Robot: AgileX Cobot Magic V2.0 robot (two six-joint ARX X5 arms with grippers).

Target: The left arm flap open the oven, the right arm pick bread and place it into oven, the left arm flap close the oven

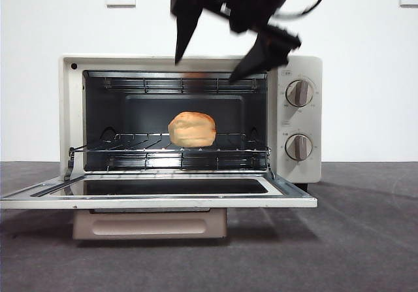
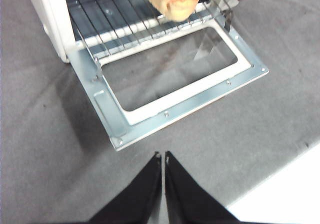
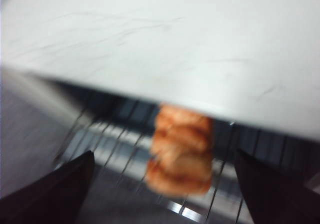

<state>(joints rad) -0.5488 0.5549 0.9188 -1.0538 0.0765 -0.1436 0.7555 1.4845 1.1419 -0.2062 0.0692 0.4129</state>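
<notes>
Nearest the front edge of the grey table (image 1: pixel 366 240), the oven (image 1: pixel 297 119) stands with its glass door (image 1: pixel 157 191) folded down flat, the beige handle (image 1: pixel 149 225) hanging below the door's front edge. The left gripper (image 2: pixel 164 156) hovers above the bare table just beyond the door's outer edge, its jaws pressed together and holding nothing. Behind the door, the bread (image 1: pixel 192 129) sits on the wire rack (image 1: pixel 130 149), near its middle. In front of the oven's opening, near its top, the right gripper (image 1: pixel 209 60) hangs with jaws spread wide and empty, the loaf below and between them.
</notes>
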